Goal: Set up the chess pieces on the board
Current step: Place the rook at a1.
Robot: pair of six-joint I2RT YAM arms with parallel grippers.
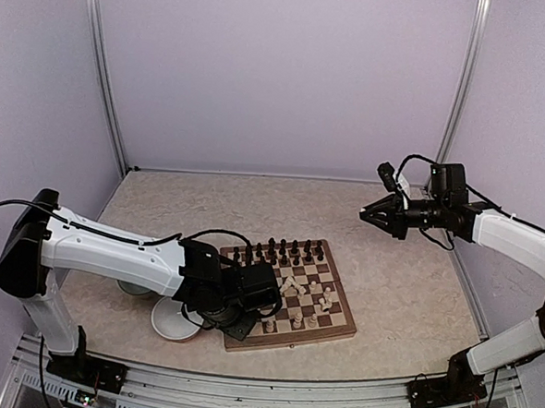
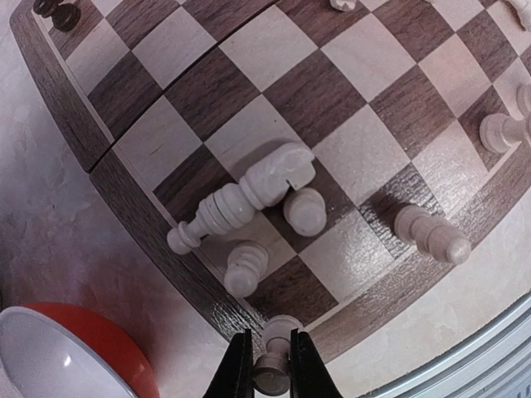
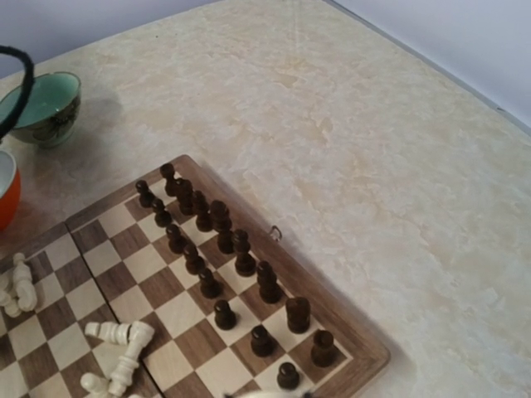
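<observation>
Gripping a small cream turned wooden chess piece (image 2: 271, 375) with the left gripper (image 2: 270, 348), black fingers (image 2: 238, 369) pressed narrowly to both its sides, right over the mid-brown border at the near edge of the square wooden chessboard (image 2: 58, 108) of dark-brown and cream checks.

Just beyond that grip, on the near squares, with a loose cluster of cream pieces (image 1: 304, 294): a carved cream knight (image 2: 282, 168) on its side, touching a longer toppled cream piece (image 2: 217, 214), two round-topped cream pieces (image 2: 304, 211) close beside them, and another upright cream piece (image 2: 431, 235) farther along the same edge.

Along the far side of the board, with the dark brown-black pieces (image 1: 279, 252) upright in two neat rows.

On the beige marbled tabletop (image 1: 407, 268), just off the board's near-left corner, with a round bowl (image 2: 91, 348), orange-red outside and white inside; farther back on the left, with a pale green round bowl (image 3: 46, 104).

High at the right and well apart from the board, with the right gripper (image 1: 366, 213) pinched together to a point, a small white piece just visible between its fingers.
</observation>
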